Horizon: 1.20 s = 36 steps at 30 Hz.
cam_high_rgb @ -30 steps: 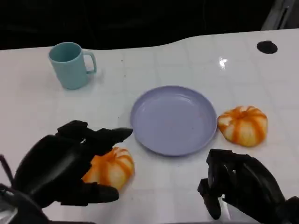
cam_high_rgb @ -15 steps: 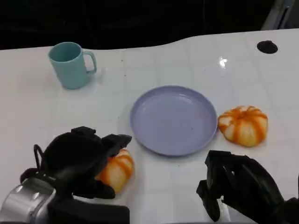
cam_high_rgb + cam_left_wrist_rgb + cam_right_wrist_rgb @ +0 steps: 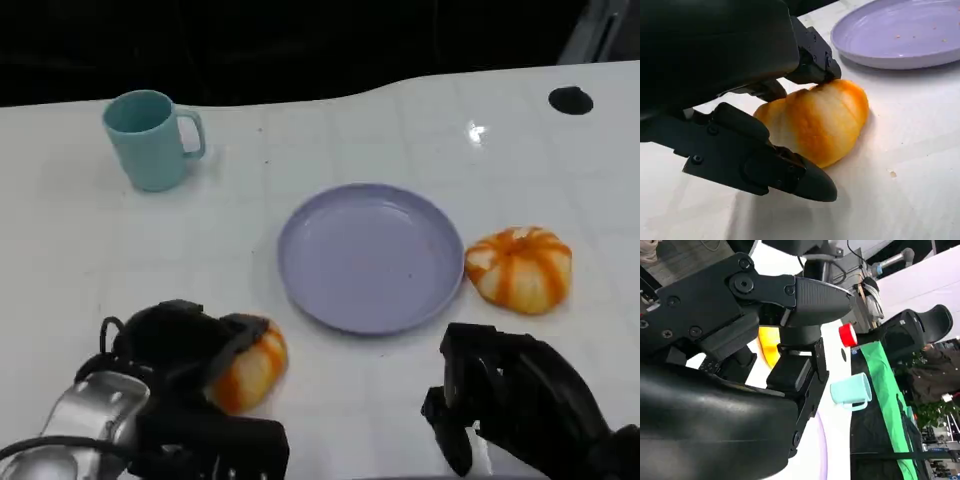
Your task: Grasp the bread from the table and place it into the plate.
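An orange-striped bread roll (image 3: 252,366) lies on the white table near its front left, just short of the empty lavender plate (image 3: 370,255). My left hand (image 3: 183,345) is down over the roll's left side with its fingers open around it. In the left wrist view one finger (image 3: 812,60) presses on the roll (image 3: 822,117) from above and another (image 3: 765,167) lies along its near side, with the plate (image 3: 900,35) just beyond. A second roll (image 3: 520,268) sits to the right of the plate. My right hand (image 3: 510,400) hangs at the front right, fingers curled, holding nothing.
A teal mug (image 3: 150,138) stands at the back left, well away from the plate. A small dark round spot (image 3: 571,100) marks the table's far right. Beyond the table's back edge everything is dark.
My left hand has lowered and turned over the near roll, and its fingers have spread a little wider around it. The roll, plate and right hand have stayed where they were.
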Tool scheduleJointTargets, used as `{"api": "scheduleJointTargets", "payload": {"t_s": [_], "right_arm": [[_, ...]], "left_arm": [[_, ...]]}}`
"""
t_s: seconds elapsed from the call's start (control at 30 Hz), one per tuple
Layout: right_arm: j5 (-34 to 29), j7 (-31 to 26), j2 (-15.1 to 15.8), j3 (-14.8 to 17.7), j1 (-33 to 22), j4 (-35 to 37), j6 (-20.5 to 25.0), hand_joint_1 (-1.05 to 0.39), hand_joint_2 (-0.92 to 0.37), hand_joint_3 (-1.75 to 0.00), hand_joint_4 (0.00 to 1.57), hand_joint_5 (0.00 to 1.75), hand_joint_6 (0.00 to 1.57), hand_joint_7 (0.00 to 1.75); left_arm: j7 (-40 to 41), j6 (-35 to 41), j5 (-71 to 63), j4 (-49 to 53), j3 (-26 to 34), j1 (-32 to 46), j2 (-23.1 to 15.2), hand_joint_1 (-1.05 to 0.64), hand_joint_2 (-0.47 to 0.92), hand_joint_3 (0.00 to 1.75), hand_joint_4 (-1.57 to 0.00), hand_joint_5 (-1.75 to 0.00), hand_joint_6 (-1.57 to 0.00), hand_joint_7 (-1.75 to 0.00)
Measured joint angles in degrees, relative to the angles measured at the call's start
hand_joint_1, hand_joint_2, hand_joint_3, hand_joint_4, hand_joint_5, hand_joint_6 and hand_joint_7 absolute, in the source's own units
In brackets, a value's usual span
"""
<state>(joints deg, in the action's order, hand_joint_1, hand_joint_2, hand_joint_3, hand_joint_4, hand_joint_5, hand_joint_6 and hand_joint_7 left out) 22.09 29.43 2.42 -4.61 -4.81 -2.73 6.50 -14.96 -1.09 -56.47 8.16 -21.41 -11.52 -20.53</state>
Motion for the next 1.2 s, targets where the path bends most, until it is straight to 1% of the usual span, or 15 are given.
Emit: {"api": "scheduleJointTargets", "payload": {"t_s": [0.07,0.1,0.13,0.17,0.2,0.23,0.3,0.37,0.4,0.43,0.47,0.57,0.8,0.93,1.2], "right_arm": [[0.0,0.0,0.0,0.0,0.0,0.0,0.0,-0.94,-0.73,-0.70,1.22,1.66,1.05,1.51],[0.0,0.0,0.0,0.0,-0.1,-0.1,0.0,-0.94,-0.72,-0.70,1.22,1.66,1.05,1.51],[0.0,0.0,0.0,0.0,-0.1,-0.2,0.0,-0.94,-0.72,-0.70,1.22,1.66,1.05,1.51],[0.0,0.0,0.0,0.0,-0.2,-0.3,0.1,-0.94,-0.72,-0.71,1.22,1.66,1.05,1.50],[0.0,0.0,0.0,0.0,-0.2,-0.5,0.2,-0.94,-0.72,-0.71,1.22,1.66,1.04,1.50],[0.0,0.0,0.0,0.0,-0.3,-0.5,0.3,-0.94,-0.72,-0.71,1.22,1.66,1.04,1.50],[0.1,0.0,0.0,0.0,-0.3,-0.6,0.3,-0.94,-0.72,-0.71,1.22,1.66,1.04,1.50],[0.1,0.1,0.0,0.0,-0.3,-0.6,0.3,-0.95,-0.73,-0.71,1.22,1.66,1.04,1.51],[0.0,0.1,0.0,0.0,-0.3,-0.6,0.3,-0.95,-0.73,-0.72,1.22,1.66,1.04,1.51],[0.0,0.1,0.0,0.0,-0.3,-0.6,0.3,-0.95,-0.73,-0.72,1.22,1.66,1.04,1.51],[0.0,0.0,0.0,0.0,-0.3,-0.6,0.3,-0.95,-0.73,-0.72,1.22,1.66,1.04,1.51],[0.0,0.0,0.0,0.0,-0.3,-0.8,0.3,-0.94,-0.72,-0.73,1.21,1.66,1.04,1.51],[0.0,0.0,0.0,0.0,-0.4,-0.9,0.3,-0.94,-0.71,-0.77,1.21,1.67,1.03,1.53],[0.0,0.0,0.0,0.0,-0.5,-1.0,0.3,-0.94,-0.70,-0.79,1.21,1.68,1.03,1.53],[0.1,0.1,0.1,0.0,-0.6,-1.0,0.4,-0.94,-0.70,-0.78,1.21,1.68,1.03,1.53]], "left_arm": [[2.2,-0.4,1.0,2.3,-0.5,-0.8,0.0,-0.56,0.92,0.06,-0.45,-0.44,-0.46,-0.06],[3.9,-0.9,1.6,3.4,-0.6,-1.0,0.0,-0.46,0.92,0.09,-0.56,-0.64,-0.61,-0.10],[6.6,-2.2,2.0,4.8,-0.6,-1.1,0.0,-0.37,0.92,0.12,-0.63,-0.93,-0.77,-0.13],[9.8,-3.9,2.3,6.3,-0.7,-1.1,-0.2,-0.32,0.92,0.14,-0.68,-1.09,-0.87,-0.15],[13.3,-5.8,2.9,7.9,-0.8,-1.2,-0.4,-0.29,0.92,0.26,-0.76,-1.23,-1.01,-0.22],[17.0,-7.7,3.4,9.7,-0.8,-1.3,-0.5,-0.28,0.89,0.45,-0.83,-1.39,-1.10,-0.37],[21.7,-10.0,4.5,12.1,-0.8,-1.3,-0.6,-0.27,0.85,0.60,-0.86,-1.47,-1.08,-0.57],[24.0,-11.0,5.2,13.5,-0.8,-1.6,-0.6,-0.29,0.79,0.62,-0.85,-1.69,-0.90,-1.22],[25.2,-11.4,5.3,13.8,-0.9,-1.7,-0.6,-0.29,0.78,0.62,-0.85,-1.72,-0.87,-1.32],[26.3,-11.6,5.2,14.0,-0.9,-1.7,-0.7,-0.29,0.75,0.69,-0.86,-1.73,-0.78,-1.56],[27.3,-11.9,5.2,14.2,-1.1,-1.8,-0.8,-0.29,0.74,0.73,-0.86,-1.74,-0.74,-1.65],[28.7,-12.2,5.2,14.5,-1.5,-1.8,-1.0,-0.29,0.71,0.78,-0.85,-1.75,-0.69,-1.72],[29.0,-11.2,4.3,12.5,-2.0,-1.5,-1.9,-0.28,0.64,0.85,-0.85,-1.75,-0.68,-1.70],[29.0,-10.4,3.8,9.2,-1.8,-0.8,-2.9,-0.26,0.56,0.95,-0.86,-1.75,-0.73,-1.65],[28.7,-7.8,3.6,-0.6,0.4,0.9,-4.0,-0.26,0.49,1.11,-0.89,-1.75,-0.69,-1.74]]}}
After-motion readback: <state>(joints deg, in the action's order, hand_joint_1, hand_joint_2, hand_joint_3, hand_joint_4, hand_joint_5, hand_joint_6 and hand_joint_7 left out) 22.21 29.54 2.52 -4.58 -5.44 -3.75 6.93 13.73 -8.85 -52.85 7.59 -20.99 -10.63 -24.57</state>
